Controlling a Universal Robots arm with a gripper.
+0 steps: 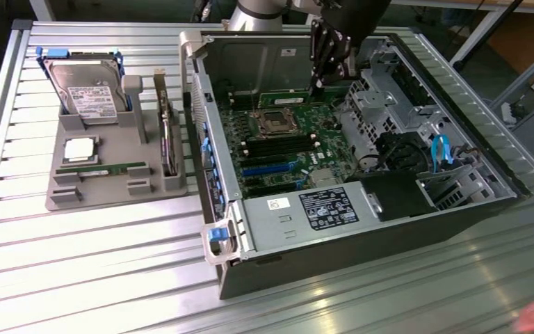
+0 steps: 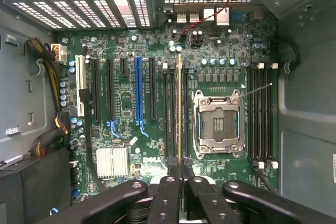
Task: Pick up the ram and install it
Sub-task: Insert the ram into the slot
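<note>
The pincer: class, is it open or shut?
Shut: the pincer clamps the ram, its fingers pressed against both faces of the edge-on stick.

One open case point(image 1: 360, 261) sat on the desk point(image 1: 91, 278), holding one motherboard point(image 2: 155, 148), one socket point(image 2: 218, 124), one silver heatsink point(image 2: 112, 161) and one power supply point(image 1: 327, 209). The board carried one blue slot point(image 2: 137, 90) and one white slot point(image 2: 80, 85). Memory came to two sticks: one ram point(image 2: 179, 103) in the single tool point(image 2: 180, 165), one twin point(image 1: 109, 169) on the lone tray point(image 1: 91, 198), beside one hard drive point(image 1: 86, 87), one processor point(image 1: 80, 148) and one card point(image 1: 167, 136). One arm point(image 1: 253, 12) was present.
</note>
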